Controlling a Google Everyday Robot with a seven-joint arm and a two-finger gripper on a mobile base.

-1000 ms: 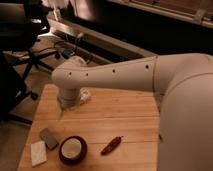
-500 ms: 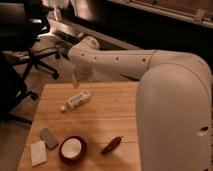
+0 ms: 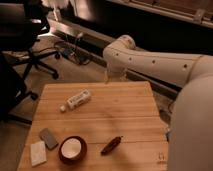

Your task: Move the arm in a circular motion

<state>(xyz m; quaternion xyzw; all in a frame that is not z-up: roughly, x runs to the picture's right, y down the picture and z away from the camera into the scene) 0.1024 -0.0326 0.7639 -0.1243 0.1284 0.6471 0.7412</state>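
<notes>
On the wooden bench [image 3: 125,112], from lower left: a pale sponge [image 3: 37,152], a grey block [image 3: 49,138], a dark bowl [image 3: 72,149], a white bottle [image 3: 76,100] above them, then a reddish pepper [image 3: 111,145]. The arm [image 3: 160,62] reaches in from the right; its hand [image 3: 114,76] hangs at the bench's far edge, upper centre.
</notes>
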